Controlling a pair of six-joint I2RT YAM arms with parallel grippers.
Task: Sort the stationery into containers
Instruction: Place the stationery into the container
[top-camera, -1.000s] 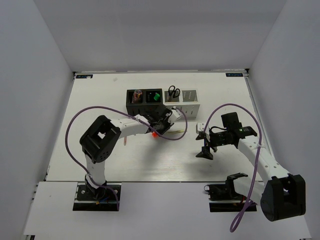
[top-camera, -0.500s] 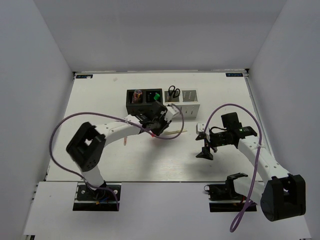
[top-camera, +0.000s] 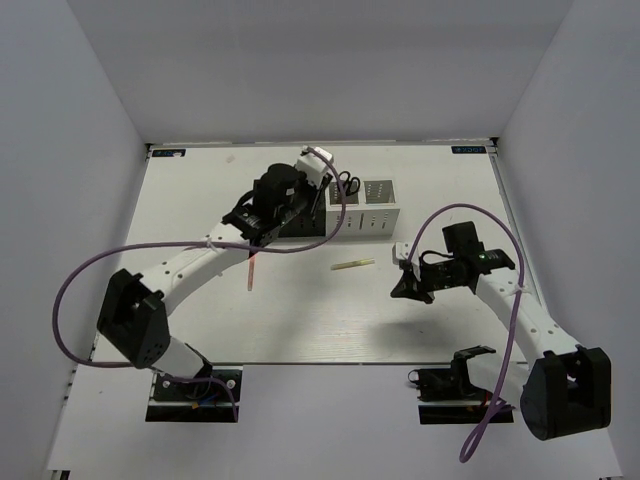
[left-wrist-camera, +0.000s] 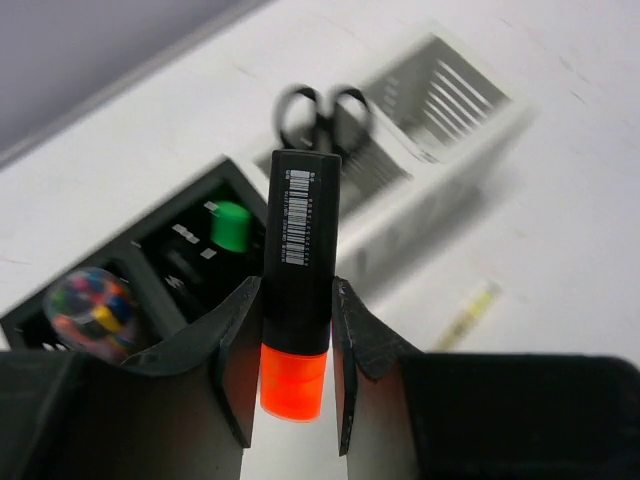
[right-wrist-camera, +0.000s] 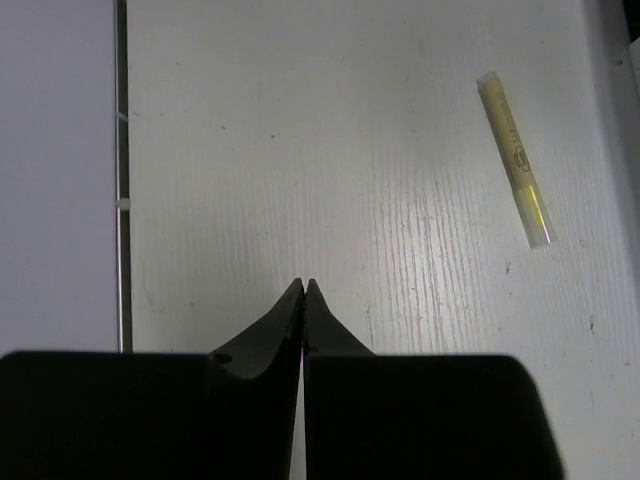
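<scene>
My left gripper (left-wrist-camera: 295, 292) is shut on a black marker (left-wrist-camera: 301, 225) with an orange cap (left-wrist-camera: 293, 380) and holds it above the black cups (left-wrist-camera: 180, 262) of the containers (top-camera: 372, 216). One black cup holds a green-capped item (left-wrist-camera: 231, 225), the other a multicoloured one (left-wrist-camera: 90, 308). Black-handled scissors (left-wrist-camera: 322, 116) stand in a white cup; the end white cup (left-wrist-camera: 452, 92) looks empty. In the top view the left gripper (top-camera: 266, 212) covers most of the black cups. A yellowish stick (top-camera: 353, 265) and a pink stick (top-camera: 250, 270) lie on the table. My right gripper (right-wrist-camera: 304, 286) is shut, empty, low over the table.
The table's edge (right-wrist-camera: 120, 170) runs along the left of the right wrist view. The yellowish stick (right-wrist-camera: 515, 160) lies ahead and to the right of the right fingers. White walls enclose the table on three sides.
The left arm has lifted the orange-capped marker from the table in front of the cups and swung it up over the black cups. The right gripper has gone from open to shut.
</scene>
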